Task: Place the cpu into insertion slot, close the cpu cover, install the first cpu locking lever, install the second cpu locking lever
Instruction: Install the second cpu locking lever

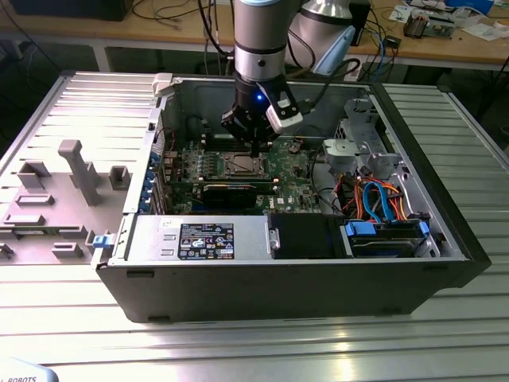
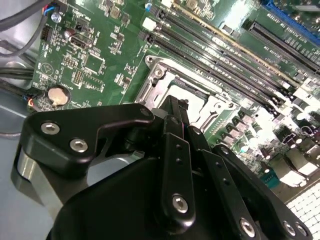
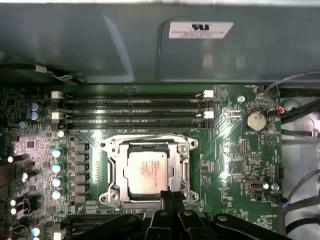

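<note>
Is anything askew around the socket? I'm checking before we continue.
Nothing stands out. The silvery-grey square cpu lies flat and square inside the shiny metal cpu cover frame; the black gripper sits at the frame's edge.

— What does the arm [image 1: 260,36] at the exterior view's top centre look like?
— Silver-grey cylinder, pale blue joint cap, black wrist with a blue light, white camera block.
— And the gripper [image 2: 175,107]?
— Matte black linkages and narrow fingers [image 3: 170,197], studded with silver screws, in both wrist views.
</note>
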